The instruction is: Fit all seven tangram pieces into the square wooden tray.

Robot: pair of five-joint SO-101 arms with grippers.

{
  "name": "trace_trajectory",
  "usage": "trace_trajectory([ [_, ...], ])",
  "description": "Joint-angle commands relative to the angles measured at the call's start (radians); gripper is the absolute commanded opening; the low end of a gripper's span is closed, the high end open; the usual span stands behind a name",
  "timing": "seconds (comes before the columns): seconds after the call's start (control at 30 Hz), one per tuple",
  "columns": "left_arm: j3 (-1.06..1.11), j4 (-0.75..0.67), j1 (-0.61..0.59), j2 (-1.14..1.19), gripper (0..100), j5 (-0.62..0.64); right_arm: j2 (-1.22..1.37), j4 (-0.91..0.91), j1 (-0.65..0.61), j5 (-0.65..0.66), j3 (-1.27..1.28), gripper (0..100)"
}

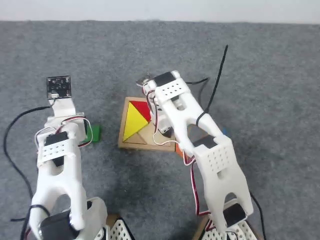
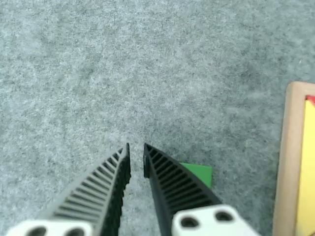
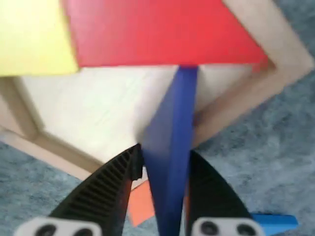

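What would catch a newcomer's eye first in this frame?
The yellow triangle and red triangle lying side by side in the wooden tray at mid-table stand out most. Over the tray, the right gripper is shut on a blue piece held on edge. Off to the side, a green piece lies on the grey mat by the left gripper.

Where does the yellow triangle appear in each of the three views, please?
High view: the yellow triangle lies in the left part of the wooden tray, beside the red piece.
Left wrist view: a yellow strip just inside the tray rim.
Right wrist view: it adjoins the red piece, beyond the blue piece the right tool holds.
Shared landmark: the tray rim.
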Motion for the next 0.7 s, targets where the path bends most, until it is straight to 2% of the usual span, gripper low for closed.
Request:
trace_trajectory([
  [0.0,-0.010,-0.021,0.009,-0.017,5,-0.014,-0.021,-0.007,0.022,0.009,-0.069,5.0],
  [0.67,-0.010,-0.023,0.009,-0.017,5,-0.014,-0.010,0.105,0.022,0.017,-0.262,5.4],
])
